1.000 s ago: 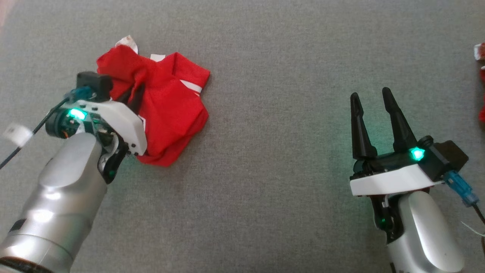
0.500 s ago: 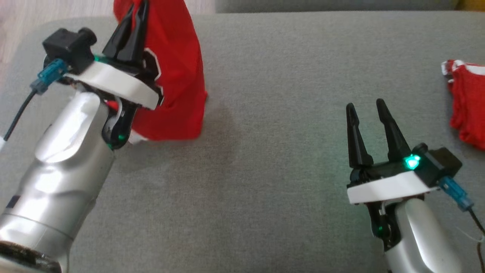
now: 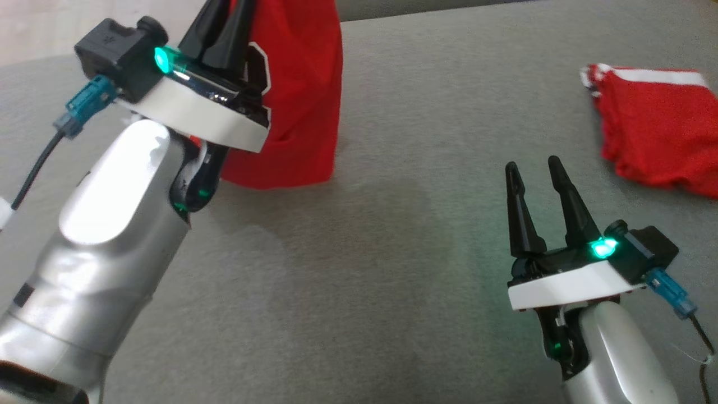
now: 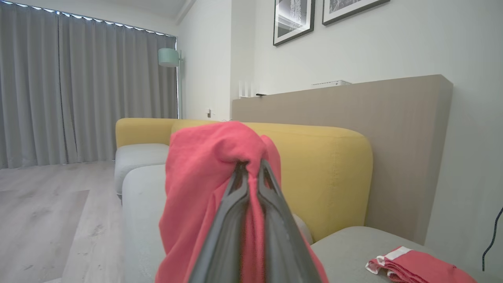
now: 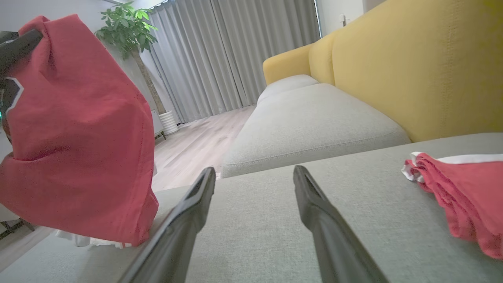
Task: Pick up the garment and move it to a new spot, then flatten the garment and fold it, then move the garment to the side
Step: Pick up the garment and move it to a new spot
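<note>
My right gripper sits low at five o'clock in the head view, its two long dark fingers spread wide with nothing between them; in the right wrist view the same gripper frames only the grey woven seat cushion below it. My left gripper is raised at eleven o'clock, fingers pointing up and pressed together; in the left wrist view that gripper has its jaws pinched on a bunched fold of the red cloth garment. The garment hangs from that pinch in a long drape just beside my left wrist, a black patch edged in white showing on it; its lower hem comes down close to the cushion, though I cannot tell whether it touches; in the right wrist view the garment fills the nine o'clock side, with a strip of white under its hem. Farther off, at two o'clock in the head view, a second red garment with white trim lies folded on the cushion, well apart from both grippers. Beyond it rises the yellow upholstered sofa back; beyond that are pale wooden flooring, grey floor-length curtains, a leafy green plant and two framed pictures on the white wall.
</note>
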Motion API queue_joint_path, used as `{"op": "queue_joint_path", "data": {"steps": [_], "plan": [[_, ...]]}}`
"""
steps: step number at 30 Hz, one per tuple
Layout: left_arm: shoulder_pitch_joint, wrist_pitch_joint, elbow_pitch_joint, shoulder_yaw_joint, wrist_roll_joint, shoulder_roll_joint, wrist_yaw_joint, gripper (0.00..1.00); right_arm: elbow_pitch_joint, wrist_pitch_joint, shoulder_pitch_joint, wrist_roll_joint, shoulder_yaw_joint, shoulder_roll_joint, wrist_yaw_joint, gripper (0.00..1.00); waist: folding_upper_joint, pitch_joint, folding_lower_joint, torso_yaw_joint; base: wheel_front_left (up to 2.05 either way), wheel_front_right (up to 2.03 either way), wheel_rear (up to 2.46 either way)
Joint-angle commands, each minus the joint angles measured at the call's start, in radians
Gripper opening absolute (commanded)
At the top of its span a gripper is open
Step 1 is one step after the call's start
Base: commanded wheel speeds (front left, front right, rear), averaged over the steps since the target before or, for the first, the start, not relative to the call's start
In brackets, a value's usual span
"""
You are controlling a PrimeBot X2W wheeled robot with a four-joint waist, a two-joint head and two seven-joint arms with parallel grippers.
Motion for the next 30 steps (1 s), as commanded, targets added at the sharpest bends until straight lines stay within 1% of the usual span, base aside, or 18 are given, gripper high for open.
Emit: {"op": "queue_joint_path", "data": {"steps": [1, 5, 8, 9, 10, 14, 17, 19, 22, 25, 26, 30], "plan": [[-0.061, 0.007, -0.042, 0.033, 0.000, 0.022, 0.009, 0.00, -0.038, -0.011, -0.031, 0.009, 0.027, -0.002, -0.001, 1.00, 0.0000, 0.015, 0.0000, -0.049, 0.00, 0.00, 0.00], [-0.075, 0.020, -0.049, 0.016, 0.002, -0.014, 0.024, 0.00, -0.044, -0.011, -0.039, 0.021, 0.036, -0.002, -0.001, 1.00, 0.0000, 0.028, 0.0000, -0.106, 0.00, 0.00, 0.00], [-0.083, 0.014, -0.009, 0.002, 0.005, -0.055, 0.034, 0.00, -0.047, -0.011, -0.039, 0.030, 0.045, -0.002, -0.001, 1.00, 0.0000, 0.037, 0.0000, -0.140, 0.00, 0.00, 0.00], [-0.087, 0.013, 0.012, -0.004, 0.005, -0.069, 0.033, 0.28, -0.048, -0.011, -0.040, 0.034, 0.049, -0.002, -0.001, 1.00, 0.0000, 0.041, 0.0000, -0.150, 0.00, 0.00, 0.00], [-0.091, 0.011, 0.037, -0.010, 0.004, -0.084, 0.031, 1.00, -0.048, -0.011, -0.042, 0.036, 0.053, -0.002, -0.001, 1.00, 0.0000, 0.044, 0.0000, -0.157, 0.00, 0.00, 0.00], [-0.121, -0.014, 0.149, -0.021, 0.032, -0.111, 0.029, 1.00, -0.050, -0.011, -0.041, 0.040, 0.059, -0.002, -0.001, 1.00, 0.0000, 0.046, 0.0000, -0.171, 0.00, 0.00, 0.00], [-0.126, -0.036, 0.207, 0.012, 0.039, -0.105, 0.035, 1.00, -0.050, -0.011, -0.037, 0.039, 0.050, -0.002, -0.001, 1.00, 0.0000, 0.041, 0.0000, -0.162, 0.00, 0.00, 0.00], [-0.114, -0.042, 0.227, 0.032, 0.042, -0.092, 0.027, 1.00, -0.051, -0.011, -0.031, 0.034, 0.038, -0.002, -0.001, 1.00, 0.0000, 0.038, 0.0000, -0.144, 0.00, 0.00, 0.00], [-0.084, -0.045, 0.220, 0.075, 0.050, -0.064, 0.021, 1.00, -0.049, -0.011, -0.022, 0.022, 0.020, -0.002, -0.001, 1.00, 0.0000, 0.031, 0.0000, -0.107, 0.00, 0.00, 0.00], [-0.028, -0.046, 0.170, 0.134, 0.072, -0.038, 0.022, 1.00, -0.045, -0.011, -0.014, 0.007, -0.001, -0.002, -0.001, 1.00, 0.0000, 0.024, 0.0000, -0.060, 0.00, 0.00, 0.00], [-0.028, -0.046, 0.170, 0.134, 0.072, -0.038, 0.022, 1.00, -0.045, -0.011, -0.014, 0.007, -0.001, -0.002, -0.001, 1.00, 0.0000, 0.024, 0.0000, -0.060, 0.00, 0.00, 0.00], [0.085, -0.046, 0.092, 0.201, 0.111, -0.020, 0.020, 1.00, -0.035, -0.011, -0.005, -0.015, -0.026, -0.002, -0.001, 1.00, 0.0000, 0.001, 0.0000, 0.008, 0.00, 0.00, 0.00]]}}
